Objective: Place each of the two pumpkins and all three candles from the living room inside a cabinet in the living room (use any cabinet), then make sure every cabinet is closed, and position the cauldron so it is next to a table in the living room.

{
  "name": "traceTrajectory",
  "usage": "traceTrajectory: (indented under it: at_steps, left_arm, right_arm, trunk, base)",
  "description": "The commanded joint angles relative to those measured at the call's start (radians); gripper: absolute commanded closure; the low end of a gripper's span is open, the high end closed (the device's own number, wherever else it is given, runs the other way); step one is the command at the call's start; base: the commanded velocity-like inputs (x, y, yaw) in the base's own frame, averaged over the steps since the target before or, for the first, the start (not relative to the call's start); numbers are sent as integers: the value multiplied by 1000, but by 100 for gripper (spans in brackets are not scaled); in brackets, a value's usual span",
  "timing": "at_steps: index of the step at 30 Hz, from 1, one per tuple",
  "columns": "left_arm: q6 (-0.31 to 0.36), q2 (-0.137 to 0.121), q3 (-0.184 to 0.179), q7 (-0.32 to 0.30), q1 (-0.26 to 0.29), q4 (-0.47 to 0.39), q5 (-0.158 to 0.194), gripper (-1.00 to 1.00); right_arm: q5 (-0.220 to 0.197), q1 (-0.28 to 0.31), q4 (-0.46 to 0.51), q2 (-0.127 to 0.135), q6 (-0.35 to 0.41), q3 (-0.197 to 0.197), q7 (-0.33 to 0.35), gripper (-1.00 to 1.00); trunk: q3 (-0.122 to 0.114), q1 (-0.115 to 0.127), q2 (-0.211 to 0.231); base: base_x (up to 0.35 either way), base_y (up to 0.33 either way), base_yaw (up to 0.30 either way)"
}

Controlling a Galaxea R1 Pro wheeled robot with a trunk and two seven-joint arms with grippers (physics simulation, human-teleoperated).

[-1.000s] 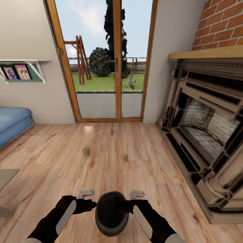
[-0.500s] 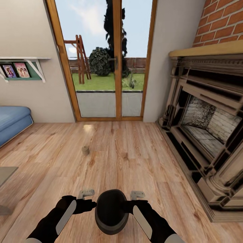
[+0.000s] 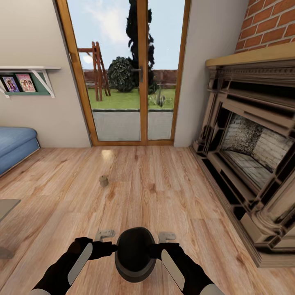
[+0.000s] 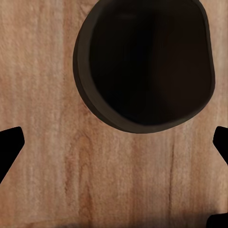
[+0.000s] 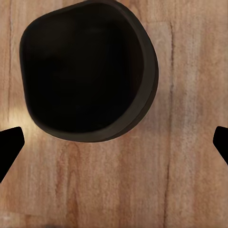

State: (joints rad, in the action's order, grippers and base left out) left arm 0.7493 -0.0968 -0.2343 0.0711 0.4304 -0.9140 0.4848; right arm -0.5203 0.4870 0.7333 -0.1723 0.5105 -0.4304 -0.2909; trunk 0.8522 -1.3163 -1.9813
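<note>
One candle point(image 3: 103, 180), a short pale grey cylinder, stands upright on the wooden floor, ahead and a little left of my arms. My left gripper point(image 3: 105, 234) and right gripper point(image 3: 166, 236) hang low over the floor, well short of it. Both are open with nothing held. In the left wrist view the left gripper point(image 4: 114, 147) has its dark fingertips spread to the frame edges over bare planks. The right gripper point(image 5: 114, 147) looks the same in the right wrist view. The dark rounded cauldron point(image 3: 135, 254) sits between my arms. Pumpkins and cabinet are out of view.
A large stone fireplace point(image 3: 250, 155) runs along the right wall. Glass patio doors point(image 3: 135, 82) close off the far end. A blue sofa point(image 3: 16, 143) stands at the left under a shelf with pictures point(image 3: 24, 82), and a table corner point(image 3: 6, 207) juts in at the lower left.
The whole view has drifted slightly: the candle sits a little higher in the picture and the table corner has slid left. My arms keep the same pose.
</note>
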Motion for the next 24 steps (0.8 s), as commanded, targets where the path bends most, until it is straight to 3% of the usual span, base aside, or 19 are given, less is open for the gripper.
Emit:
traceTrajectory:
  at_steps: [1, 24]
  left_arm:
    - [3, -1, -3, 7, 1, -1, 9, -100]
    - [2, 0, -3, 4, 1, -4, 15, -100]
  right_arm:
    - [-10, 1, 1, 1, 2, -4, -10, -100]
    - [-10, 1, 0, 1, 2, -5, -8, -100]
  trunk:
    - [4, -4, -8]
    - [76, -92, -169]
  base:
    - [0, 0, 0]
    - [0, 0, 0]
